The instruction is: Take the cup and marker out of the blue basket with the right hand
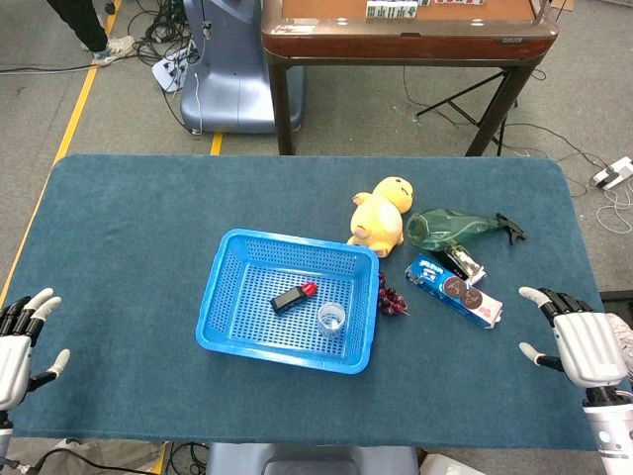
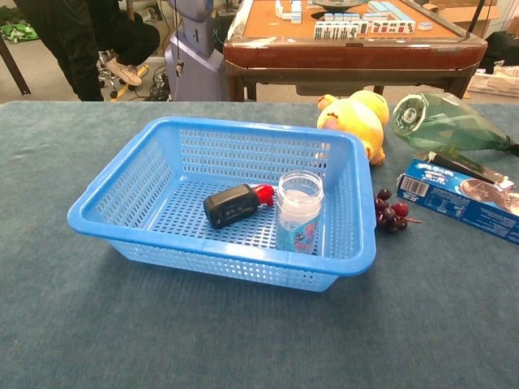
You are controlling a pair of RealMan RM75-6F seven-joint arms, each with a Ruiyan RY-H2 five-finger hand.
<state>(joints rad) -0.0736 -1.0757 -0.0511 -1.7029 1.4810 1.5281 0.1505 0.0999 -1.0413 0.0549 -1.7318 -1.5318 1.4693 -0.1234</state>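
A blue basket [image 1: 232, 297] [image 2: 122, 207] sits in the middle of the table. Inside it stands a small clear cup [image 1: 331, 318] [image 2: 299, 211], upright near the front right corner. Beside the cup lies a short black marker with a red cap [image 1: 294, 296] [image 2: 235, 203]. My right hand [image 1: 579, 341] hovers at the table's right edge, well away from the basket, fingers spread and holding nothing. My left hand [image 1: 18, 341] is at the left edge, also spread and empty. Neither hand shows in the chest view.
Right of the basket lie a bunch of dark grapes [image 1: 392, 298] [image 2: 390, 211], a blue cookie box [image 1: 453, 290] [image 2: 462, 198], a yellow plush duck [image 1: 381, 214] [image 2: 357, 117] and a green bottle [image 1: 455, 229] [image 2: 442, 121]. A wooden table [image 1: 406, 35] stands behind.
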